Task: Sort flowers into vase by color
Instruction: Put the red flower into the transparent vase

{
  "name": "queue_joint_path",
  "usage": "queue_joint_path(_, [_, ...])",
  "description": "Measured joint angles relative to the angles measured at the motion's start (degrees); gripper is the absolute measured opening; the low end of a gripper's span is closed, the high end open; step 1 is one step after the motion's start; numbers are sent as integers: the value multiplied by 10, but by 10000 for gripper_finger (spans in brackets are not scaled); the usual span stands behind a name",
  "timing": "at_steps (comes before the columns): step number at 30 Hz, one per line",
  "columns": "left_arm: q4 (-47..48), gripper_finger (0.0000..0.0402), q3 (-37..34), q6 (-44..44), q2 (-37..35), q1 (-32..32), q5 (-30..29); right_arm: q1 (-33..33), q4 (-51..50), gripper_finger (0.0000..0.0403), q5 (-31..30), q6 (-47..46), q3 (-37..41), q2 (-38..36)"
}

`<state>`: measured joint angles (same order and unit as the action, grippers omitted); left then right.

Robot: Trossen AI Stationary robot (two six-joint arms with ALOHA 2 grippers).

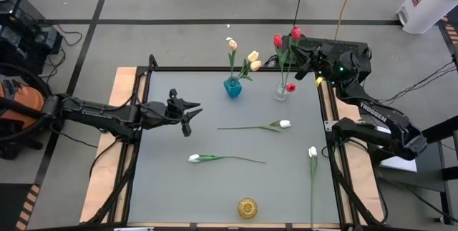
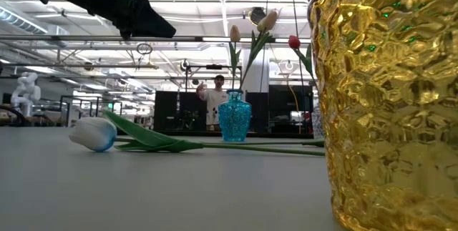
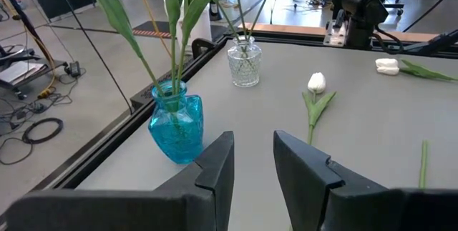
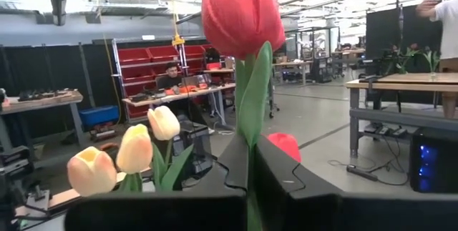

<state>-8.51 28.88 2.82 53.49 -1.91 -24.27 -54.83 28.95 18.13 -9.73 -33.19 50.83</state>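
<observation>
My right gripper [image 1: 299, 45] is over the table's far right corner, above the clear glass vase [image 1: 280, 91], shut on a red tulip whose bud [image 4: 240, 9] stands above the fingers. The glass vase holds two more red tulips [image 1: 278, 41]. Three cream-yellow tulips [image 1: 253, 56] stand in the blue vase [image 1: 232, 86]. Three white tulips lie flat on the table [image 1: 285, 124], [image 1: 194, 158], [image 1: 313, 151]. My left gripper [image 1: 187, 113] hovers open at mid-left, pointing right across the table. My right gripper pinches the red tulip's green stem [image 4: 250, 141] just below the bud between its two fingers. The tulip stands upright, with the bud above the fingertips. Below the gripper, the stem runs down into the glass vase.
A gold textured vase [image 1: 247, 207] stands at the table's near edge and fills the right of the low view [image 2: 390, 102]. A raised black frame [image 1: 215, 69] rims the table. People show in the room beyond [image 2: 215, 95]. Bare table lies between the white tulips.
</observation>
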Motion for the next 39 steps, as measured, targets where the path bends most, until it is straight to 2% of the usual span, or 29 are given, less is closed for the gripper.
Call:
queue_joint_path(18, [0, 107, 0, 1, 0, 0, 0, 6, 10, 0, -18, 29, 0, 19])
queue_joint_path(39, [0, 107, 0, 14, 0, 0, 3, 6, -5, 0, -1, 20, 0, 54])
